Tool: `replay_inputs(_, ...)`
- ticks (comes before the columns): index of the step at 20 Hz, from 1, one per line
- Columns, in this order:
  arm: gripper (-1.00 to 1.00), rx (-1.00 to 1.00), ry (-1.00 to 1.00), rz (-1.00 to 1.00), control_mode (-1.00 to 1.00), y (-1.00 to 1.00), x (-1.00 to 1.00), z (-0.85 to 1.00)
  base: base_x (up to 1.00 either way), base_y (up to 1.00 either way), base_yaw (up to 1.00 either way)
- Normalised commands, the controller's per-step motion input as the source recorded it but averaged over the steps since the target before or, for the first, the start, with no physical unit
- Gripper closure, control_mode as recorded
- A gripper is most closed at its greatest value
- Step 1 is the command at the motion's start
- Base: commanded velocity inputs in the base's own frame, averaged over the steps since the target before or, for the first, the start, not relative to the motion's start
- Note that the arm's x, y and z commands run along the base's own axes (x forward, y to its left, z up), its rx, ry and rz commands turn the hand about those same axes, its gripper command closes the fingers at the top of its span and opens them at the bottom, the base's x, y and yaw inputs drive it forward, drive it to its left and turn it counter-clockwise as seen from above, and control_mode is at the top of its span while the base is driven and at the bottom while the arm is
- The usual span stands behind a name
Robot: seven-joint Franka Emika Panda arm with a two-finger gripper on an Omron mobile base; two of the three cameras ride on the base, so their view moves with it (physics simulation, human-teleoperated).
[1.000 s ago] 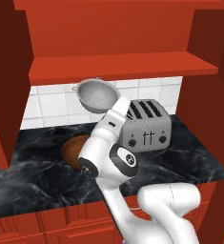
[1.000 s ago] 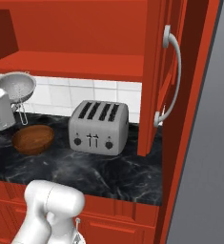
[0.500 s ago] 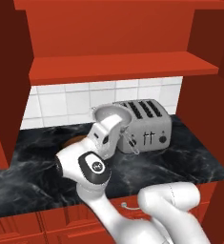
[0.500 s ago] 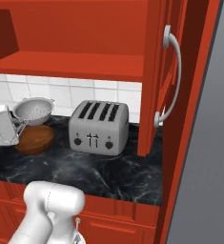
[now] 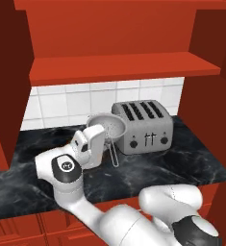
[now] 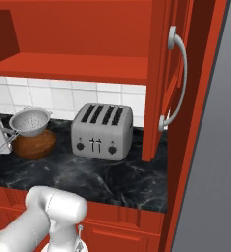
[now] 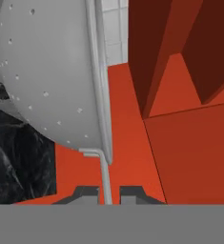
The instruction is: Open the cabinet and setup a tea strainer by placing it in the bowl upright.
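- Two fingertips of the gripper [image 7: 106, 194] pinch the strainer's thin handle — clamped tight.
- Strainer [image 6: 30, 121] is held tilted over the bowl [image 6: 34, 144], just left of the toaster [image 6: 101, 131].
- Cabinet [image 6: 166, 88] door stands open above the counter [image 6: 112, 177].

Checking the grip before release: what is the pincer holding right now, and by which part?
The pincer is shut on the tea strainer, gripping its thin wire handle, with the basket over the bowl.

The black marbled tabletop [image 6: 112, 174] is occupied by a brown wooden bowl [image 6: 34, 144] and, beside it, a silver four-slot toaster [image 6: 101, 132].
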Motion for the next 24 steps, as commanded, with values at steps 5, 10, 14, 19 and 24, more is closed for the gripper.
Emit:
replay_inputs(5,1.00,0.00,0.00,-0.03,-1.00,0.47,0.18,-0.44,0.00,0.00,0.00)
replay_inputs(10,1.00,0.00,0.00,-0.05,-1.00,0.10,0.26,-0.60,0.00,0.00,0.00)
replay_inputs(14,1.00,0.00,0.00,0.00,-1.00,0.01,0.21,-0.34,0.00,0.00,0.00)
replay_inputs(19,1.00,0.01,0.00,0.00,-1.00,0.25,0.10,-0.13,0.00,0.00,0.00)
replay_inputs(24,1.00,0.04,0.00,0.00,-1.00,0.20,0.09,-0.29,0.00,0.00,0.00)
